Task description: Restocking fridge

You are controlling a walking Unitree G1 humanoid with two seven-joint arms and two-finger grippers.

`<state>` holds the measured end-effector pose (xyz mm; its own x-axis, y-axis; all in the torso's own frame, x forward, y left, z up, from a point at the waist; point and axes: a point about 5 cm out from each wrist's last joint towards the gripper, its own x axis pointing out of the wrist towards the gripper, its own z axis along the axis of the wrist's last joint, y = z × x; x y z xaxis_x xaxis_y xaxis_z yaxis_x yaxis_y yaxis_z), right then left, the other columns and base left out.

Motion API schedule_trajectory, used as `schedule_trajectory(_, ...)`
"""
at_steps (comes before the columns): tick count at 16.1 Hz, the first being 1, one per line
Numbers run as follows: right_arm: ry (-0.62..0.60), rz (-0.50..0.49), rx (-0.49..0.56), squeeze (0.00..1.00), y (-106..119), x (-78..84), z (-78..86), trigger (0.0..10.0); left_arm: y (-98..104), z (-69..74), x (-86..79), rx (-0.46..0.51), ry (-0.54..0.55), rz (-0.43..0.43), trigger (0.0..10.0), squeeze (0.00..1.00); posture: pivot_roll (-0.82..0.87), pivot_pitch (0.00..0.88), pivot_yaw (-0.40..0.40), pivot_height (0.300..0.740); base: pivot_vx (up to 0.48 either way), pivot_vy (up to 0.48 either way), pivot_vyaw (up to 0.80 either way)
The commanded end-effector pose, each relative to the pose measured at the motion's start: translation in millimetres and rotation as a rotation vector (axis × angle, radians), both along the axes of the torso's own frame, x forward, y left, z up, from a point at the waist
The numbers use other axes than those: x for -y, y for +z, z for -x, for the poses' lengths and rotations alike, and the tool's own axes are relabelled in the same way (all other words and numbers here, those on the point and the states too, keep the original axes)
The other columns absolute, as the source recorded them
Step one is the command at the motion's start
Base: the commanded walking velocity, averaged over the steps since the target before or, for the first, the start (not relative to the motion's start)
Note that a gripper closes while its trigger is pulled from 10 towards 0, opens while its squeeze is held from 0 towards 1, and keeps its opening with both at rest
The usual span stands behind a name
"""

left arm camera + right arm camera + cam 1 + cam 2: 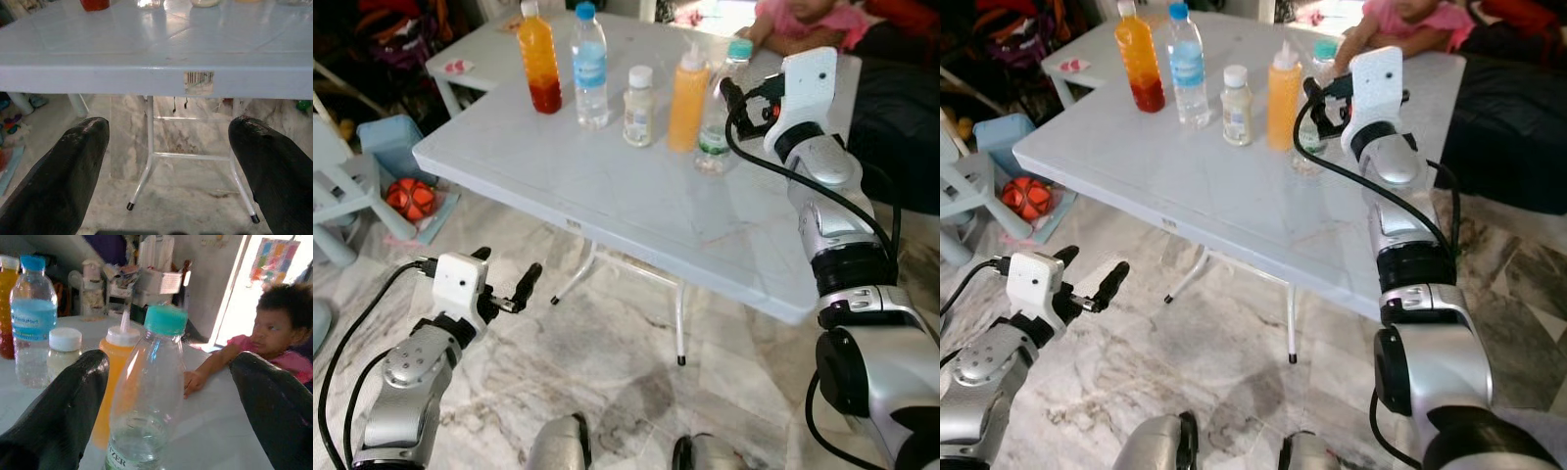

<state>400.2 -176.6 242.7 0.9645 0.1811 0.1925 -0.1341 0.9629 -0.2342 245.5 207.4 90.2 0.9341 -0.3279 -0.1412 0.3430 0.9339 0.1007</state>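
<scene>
Standing on the white table (pixel 607 186), five bottles form a row; the right gripper (pixel 736 98) hovers at the teal-capped bottle (pixel 717 117). Left gripper (pixel 504 284): fingers wide, in front of table edge. Right wrist view: fingers (pixel 58 406) spread wide, flanking that bottle without contact; a person's hand (pixel 194 381) rests behind.

Two silver arms with ribbed black joint rings and rounded grey shells. White square wrist blocks, each with a small dark hole. Black cables loop along both forearms. Left gripper (pixel 506 279) and right gripper (pixel 171 396): thick matte-black fingers, rounded tips.
</scene>
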Motion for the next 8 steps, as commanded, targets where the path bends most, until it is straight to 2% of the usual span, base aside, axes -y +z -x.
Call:
schedule_trajectory(1, 0.006, 0.016, 0.023, 0.0, 11, 5.3, -5.2, 10.0, 6, 2.5, -6.4, -0.001, 0.001, -0.027, 10.0, 0.0, 0.2, 0.141, 0.094, 0.74, 0.0, 0.0, 0.0)
schedule_trajectory(5, -0.004, 0.064, 0.04, 0.0, 25, 20.2, -8.9, 10.0, 8, 2.6, -6.7, -0.01, -0.016, -0.041, 10.0, 0.0, 0.21, 0.161, 0.104, 0.74, 0.0, 0.0, 0.0)
schedule_trajectory(8, 0.024, 0.075, 0.049, 0.0, 35, 20.3, -11.3, 10.0, 9, 3.3, -7.9, -0.014, -0.015, -0.046, 10.0, 0.0, 0.22, 0.174, 0.103, 0.74, 0.0, 0.0, 0.0)
